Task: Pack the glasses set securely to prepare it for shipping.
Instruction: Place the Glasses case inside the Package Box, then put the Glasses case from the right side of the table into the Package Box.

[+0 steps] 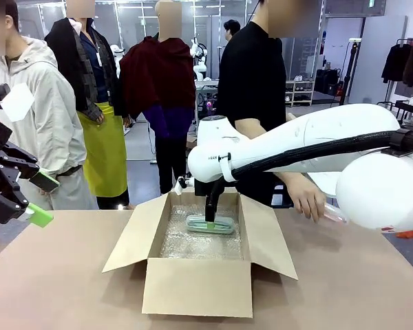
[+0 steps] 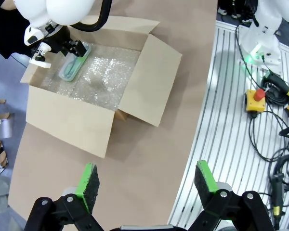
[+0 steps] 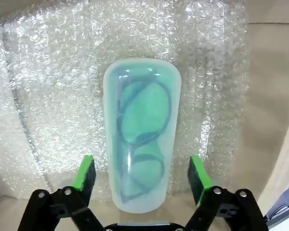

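We've got the right gripper point(image 3: 142, 171) wide open, holding nothing, straddling the mint-green case point(image 3: 142, 130) lying lengthwise up mid-frame on the bubble wrap point(image 3: 53, 96) in the carton point(image 1: 196, 285), with the left gripper point(image 1: 43, 199) open, empty, way farther off.

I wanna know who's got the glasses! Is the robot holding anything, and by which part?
The robot holds nothing. The right gripper straddles the mint-green case, pads open and clear of its sides; the left gripper hangs open and empty.
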Controlling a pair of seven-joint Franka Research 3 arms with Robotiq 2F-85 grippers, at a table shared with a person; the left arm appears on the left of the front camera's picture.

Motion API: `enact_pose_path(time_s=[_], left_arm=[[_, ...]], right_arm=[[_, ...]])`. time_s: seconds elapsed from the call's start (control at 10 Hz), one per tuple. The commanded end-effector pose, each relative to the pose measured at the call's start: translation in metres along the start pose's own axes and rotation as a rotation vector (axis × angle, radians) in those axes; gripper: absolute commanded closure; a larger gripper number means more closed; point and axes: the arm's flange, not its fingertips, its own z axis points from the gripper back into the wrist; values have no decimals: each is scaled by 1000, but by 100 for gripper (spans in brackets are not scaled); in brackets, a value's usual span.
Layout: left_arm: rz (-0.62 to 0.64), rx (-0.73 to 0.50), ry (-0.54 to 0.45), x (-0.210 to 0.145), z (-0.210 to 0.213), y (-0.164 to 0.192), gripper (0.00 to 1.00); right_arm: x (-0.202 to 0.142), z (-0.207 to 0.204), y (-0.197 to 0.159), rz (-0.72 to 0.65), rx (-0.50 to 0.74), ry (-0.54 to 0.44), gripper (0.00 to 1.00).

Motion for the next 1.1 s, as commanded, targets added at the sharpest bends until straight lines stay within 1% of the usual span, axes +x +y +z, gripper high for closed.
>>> enact_pose_path(time_s=[0.0, 0.2, 0.3, 0.4, 1.0], left_arm=[[-17, -5, -7, 0, 1, 0, 0], [-17, -5, -7, 0, 1, 0, 0], [-17, -5, -7, 0, 1, 0, 0], [-17, -5, -7, 0, 1, 0, 0], [-17, -5, -7, 0, 1, 0, 0]], right_arm=[[4, 6, -2, 2, 11, -11, 0], [4, 12, 0, 11, 18, -10, 0], [0, 16, 0, 10, 42, 14, 0], [1, 3, 0, 1, -2, -4, 0], [1, 3, 0, 1, -2, -4, 0]])
